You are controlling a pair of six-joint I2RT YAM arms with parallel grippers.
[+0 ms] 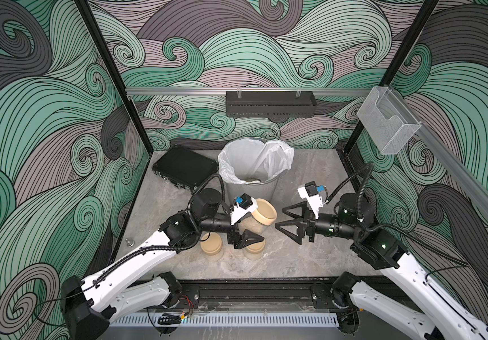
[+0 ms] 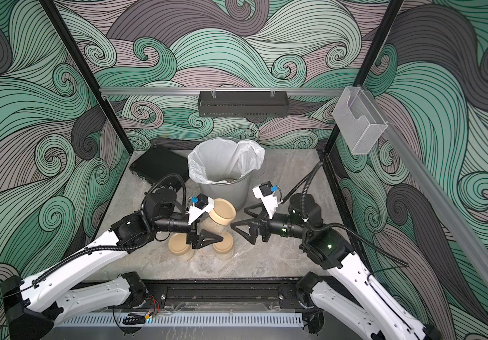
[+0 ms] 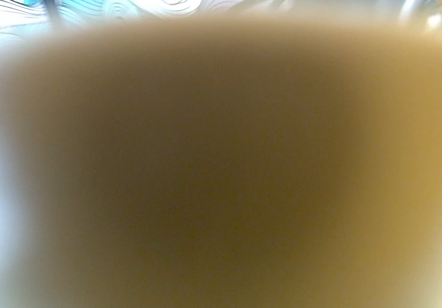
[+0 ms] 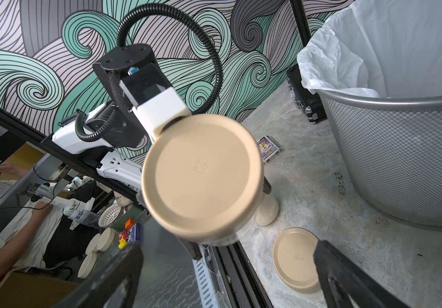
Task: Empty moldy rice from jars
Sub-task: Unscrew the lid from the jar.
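My left gripper (image 1: 253,231) is shut on a clear jar held off the table and tilted. The jar's tan lid (image 1: 263,210) is on and faces my right gripper. Pale moldy rice (image 1: 250,227) shows through the jar's wall. One left finger (image 1: 248,239) is visible and the other is hidden behind the jar. My right gripper (image 1: 279,218) stands open just short of the lid, touching nothing. In the right wrist view the lid (image 4: 202,176) fills the middle, ahead of the spread fingers (image 4: 348,277). The left wrist view is only a tan blur. Two more lidded jars (image 1: 212,243) (image 1: 254,250) stand on the table beneath the left gripper.
A silver mesh bin (image 1: 262,191) with a white liner stands behind the grippers, with some rice (image 1: 251,180) at its bottom. A black case (image 1: 185,167) lies to the bin's left. A small card box (image 4: 268,148) lies on the table. A black rail (image 1: 251,291) runs along the table's front edge.
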